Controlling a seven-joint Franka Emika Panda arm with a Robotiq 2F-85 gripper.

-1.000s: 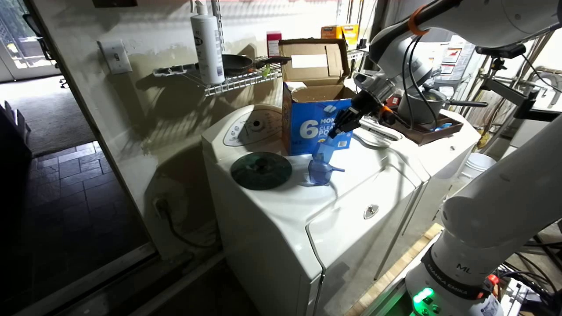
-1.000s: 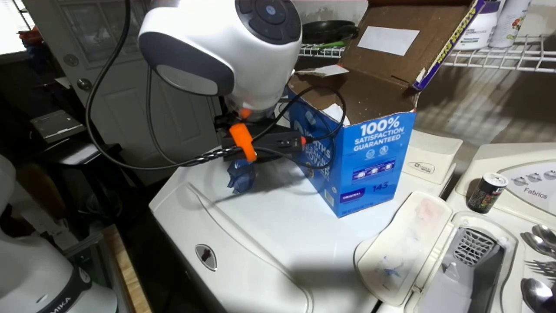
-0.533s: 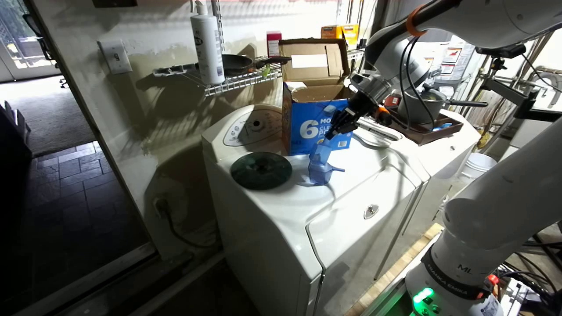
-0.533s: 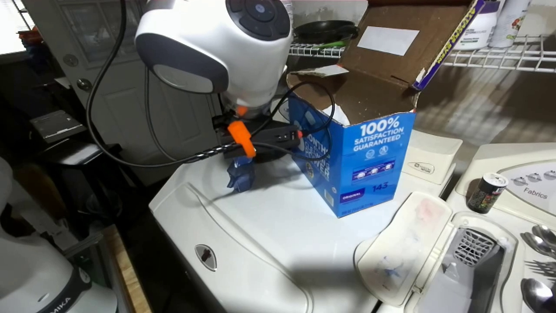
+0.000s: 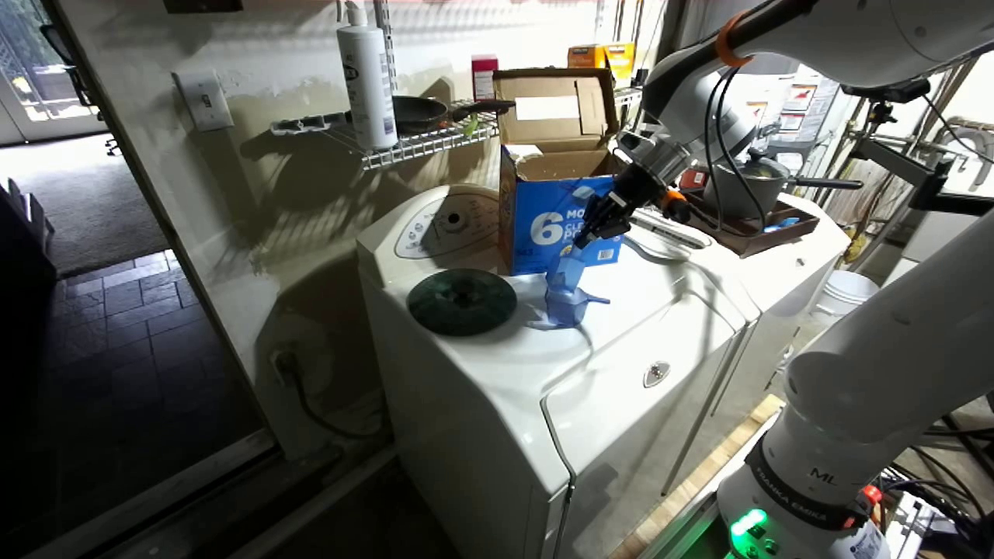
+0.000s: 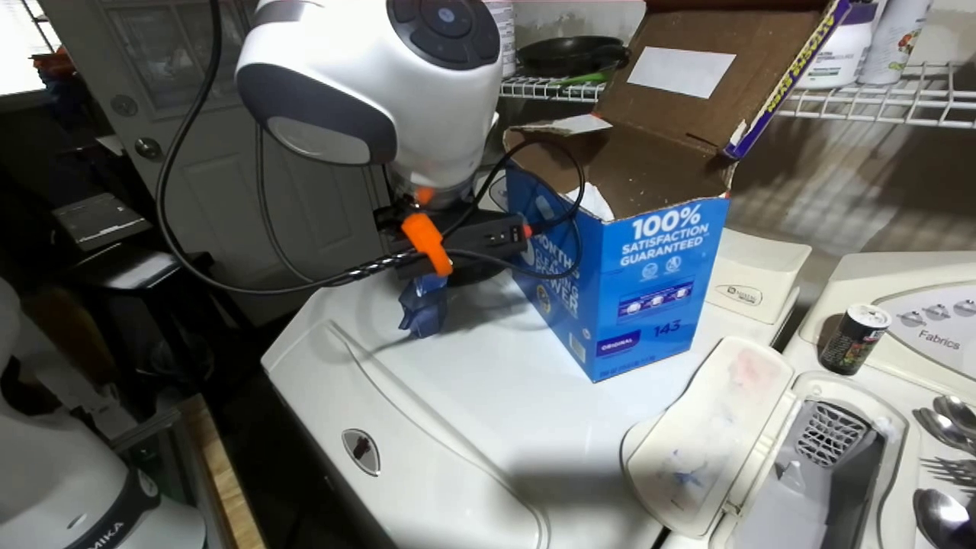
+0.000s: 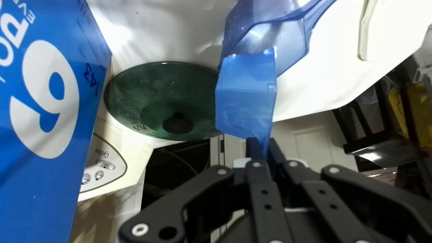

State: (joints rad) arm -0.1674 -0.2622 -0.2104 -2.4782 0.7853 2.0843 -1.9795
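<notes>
My gripper (image 7: 262, 141) is shut on a small translucent blue scoop (image 7: 246, 98), pinching a narrow part at its end. In an exterior view the gripper (image 5: 584, 237) points down and left, with the held scoop (image 5: 565, 272) tilted at its tips. A second translucent blue cup with a handle (image 5: 567, 308) stands on the white washer top (image 5: 621, 303), directly below the held scoop; it also shows in the wrist view (image 7: 290, 40). The two overlap in view; I cannot tell if they touch. In an exterior view the wrist hides the fingers, and the cup (image 6: 423, 313) looks dark blue.
A tall open blue cardboard box (image 5: 555, 221) stands close behind the gripper. A dark green round glass piece (image 5: 462, 303) lies beside the cup. An open-lidded tray (image 6: 717, 435), a can (image 6: 854, 339), cutlery (image 6: 945, 511) and a pot (image 5: 745, 190) are nearby.
My gripper and the held scoop have moved slightly left and down in an exterior view, closer above the standing cup, mostly in the first half second. The standing cup has not moved.
</notes>
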